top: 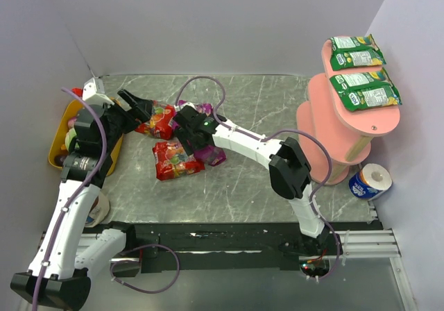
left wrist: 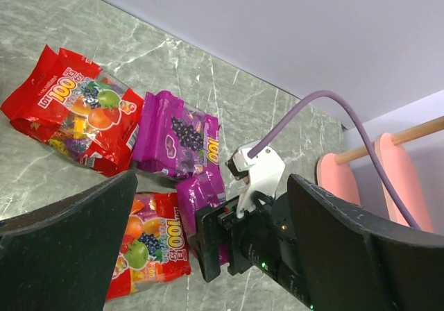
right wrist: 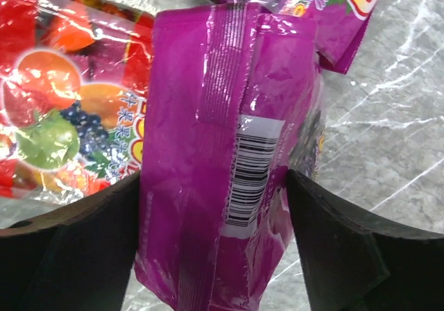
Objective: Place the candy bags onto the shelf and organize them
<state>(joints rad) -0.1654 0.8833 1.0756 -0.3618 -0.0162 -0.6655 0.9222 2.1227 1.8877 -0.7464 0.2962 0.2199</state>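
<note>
Two green candy bags (top: 355,51) (top: 365,90) lie on the upper boards of the pink shelf (top: 378,121). Two red bags (top: 161,120) (top: 177,160) and a purple bag (top: 201,108) lie on the table. My right gripper (right wrist: 214,255) is down over a second purple bag (right wrist: 222,151), barcode side up. Its jaws are open and straddle that bag, with the pads against its two long sides. My left gripper (top: 142,107) hovers open over the far red bag (left wrist: 73,110) with nothing between its fingers.
A yellow bowl (top: 59,144) with toy vegetables sits at the left wall beside my left arm. A blue and white roll (top: 371,181) stands by the shelf's foot. A purple cable (top: 208,82) loops over the bags. Walls close in the table behind and on both sides.
</note>
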